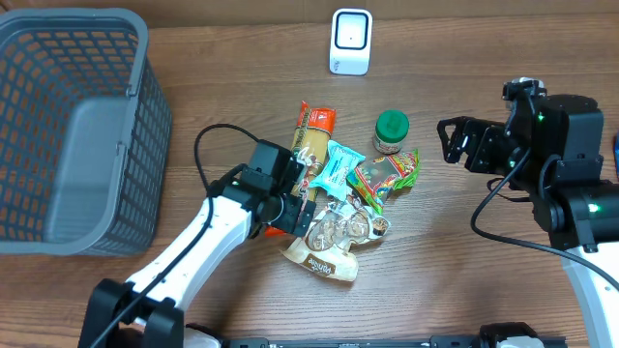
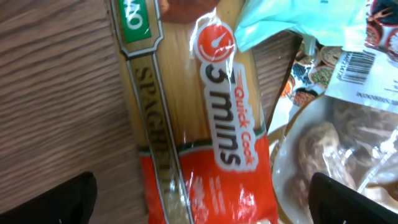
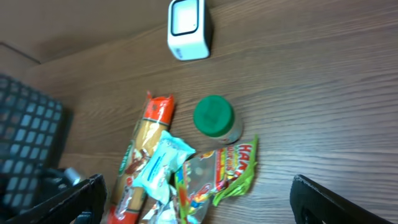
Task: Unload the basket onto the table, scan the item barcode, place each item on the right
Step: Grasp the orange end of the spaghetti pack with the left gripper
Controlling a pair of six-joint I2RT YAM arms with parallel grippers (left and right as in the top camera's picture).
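A pile of groceries lies mid-table. My left gripper (image 1: 295, 208) (image 2: 202, 208) is open, low over the orange end of a spaghetti pack (image 1: 311, 135) (image 2: 205, 124) (image 3: 140, 155), one finger on each side, not closed on it. A barcode label (image 2: 351, 65) shows on a clear bag to the pack's right. The white scanner (image 1: 350, 41) (image 3: 186, 28) stands at the table's far edge. My right gripper (image 1: 459, 143) (image 3: 199, 205) hangs open and empty in the air, right of the pile.
A grey mesh basket (image 1: 68, 126) fills the left side. The pile also holds a teal packet (image 1: 334, 166), a green-lidded jar (image 1: 391, 130) (image 3: 214, 118), a gummy bag (image 1: 387, 174) (image 3: 230, 168) and a clear snack bag (image 1: 334, 237).
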